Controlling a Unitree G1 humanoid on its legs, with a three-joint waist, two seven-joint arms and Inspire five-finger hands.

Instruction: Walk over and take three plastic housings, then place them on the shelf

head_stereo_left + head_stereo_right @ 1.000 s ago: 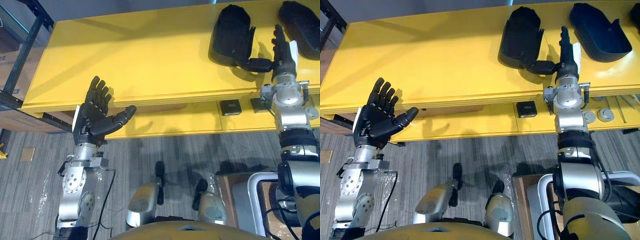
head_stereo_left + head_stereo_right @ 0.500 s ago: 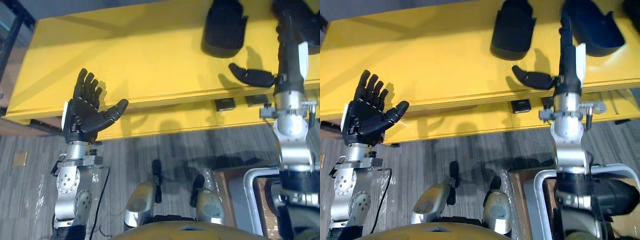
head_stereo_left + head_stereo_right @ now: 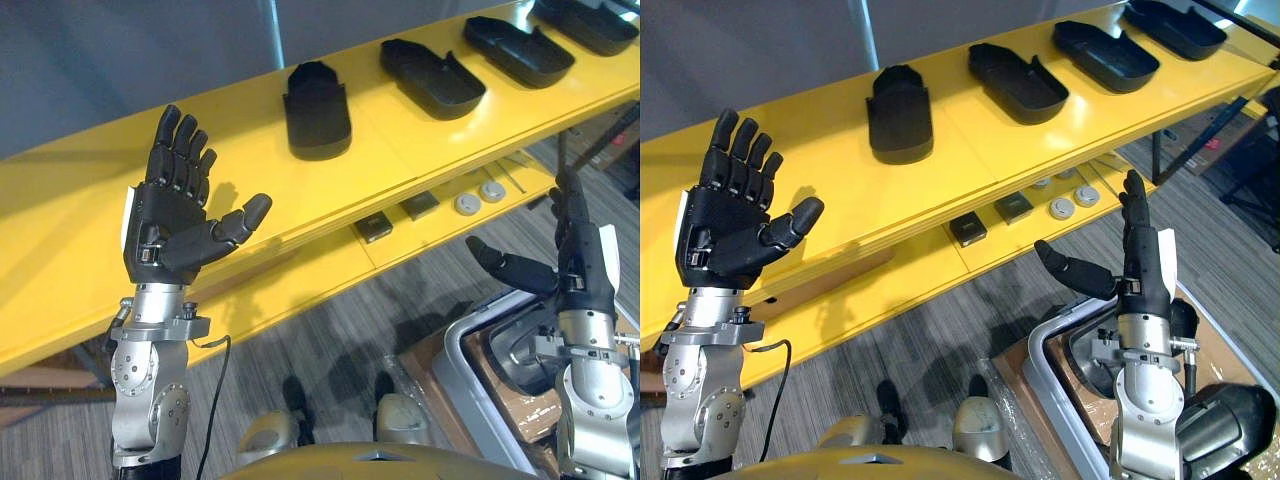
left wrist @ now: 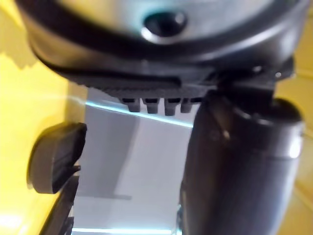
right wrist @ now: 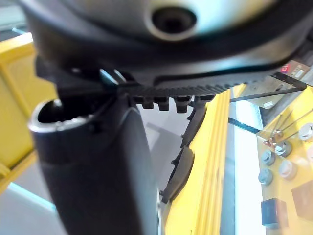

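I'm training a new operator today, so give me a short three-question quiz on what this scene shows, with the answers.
1. True or false: the left hand and the right hand are both open and hold nothing.
2. How many black housings lie on the yellow shelf top? A two, B four, C seven.
3. Fill in: the round silver discs lie on the ___ level, under the board that bears the housings.
Key: 1 true; 2 B; 3 lower.
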